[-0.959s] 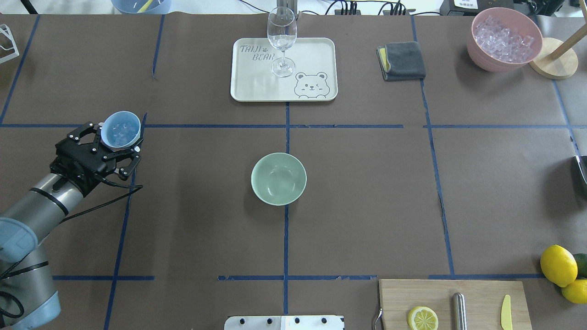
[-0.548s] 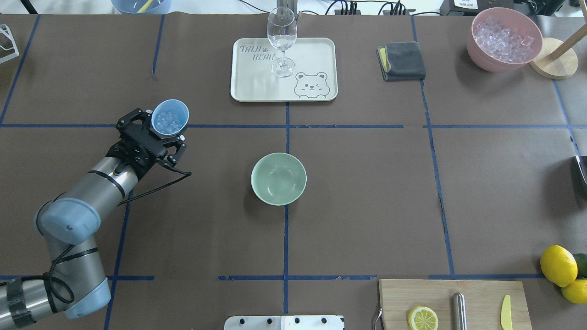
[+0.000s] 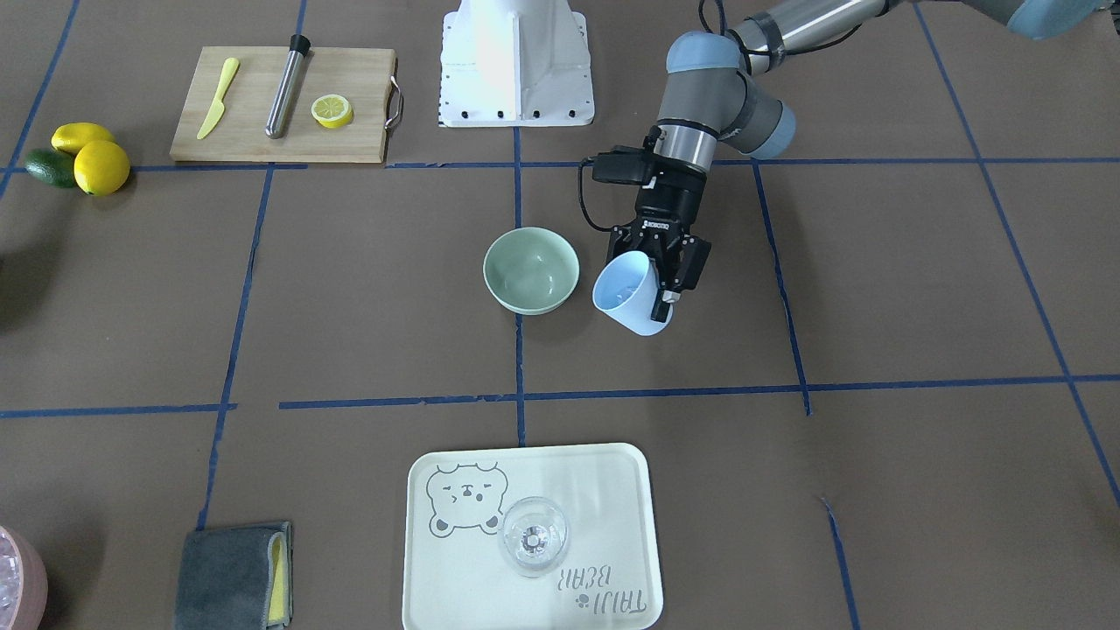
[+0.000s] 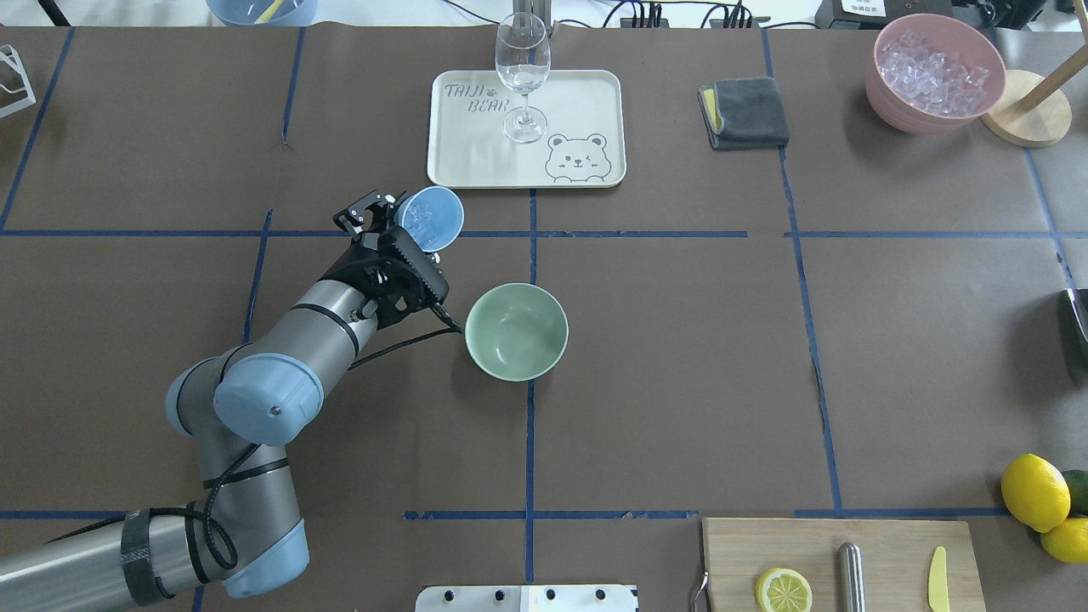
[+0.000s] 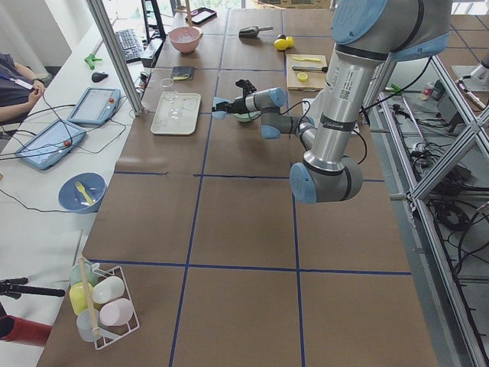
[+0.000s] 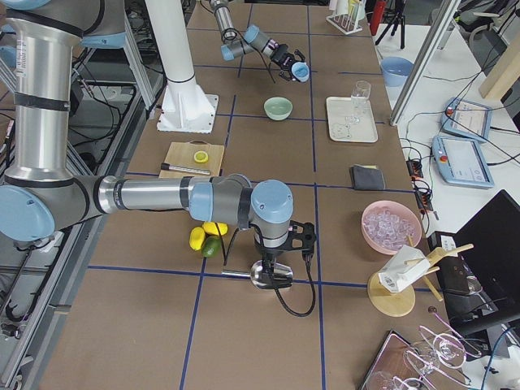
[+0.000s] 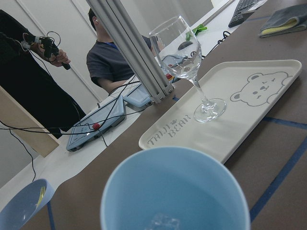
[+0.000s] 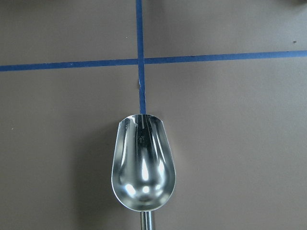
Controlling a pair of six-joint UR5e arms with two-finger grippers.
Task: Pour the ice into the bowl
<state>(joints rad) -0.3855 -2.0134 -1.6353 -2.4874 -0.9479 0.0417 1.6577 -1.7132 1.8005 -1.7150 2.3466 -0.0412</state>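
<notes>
Since a second ago the left gripper [image 4: 406,228] has swung in from way out on the bowl's [image 4: 516,333] left and now hangs just beside it, on the wine-glass side.

Its fingers are clamped across the wall of the light blue cup [image 4: 433,217], about mid-height. The cup is tipped a bit, mouth leaning toward the bowl. The ice [image 7: 163,221] sits low inside it, and none is in the bowl yet.

My guess on handling: the cubes are hard, slick and light, so they'll slide out in a rush and maybe bounce off the smooth bowl. You can't really pinch them, so holding the cup wall is the way to go. Tip slowly, with the rim over the bowl's middle.

The right gripper [image 6: 275,258] is empty, but I can't tell what else it's doing, whether it's moving or how open it is. It's far off on the bowl's right, by a metal scoop [image 8: 143,163].
</notes>
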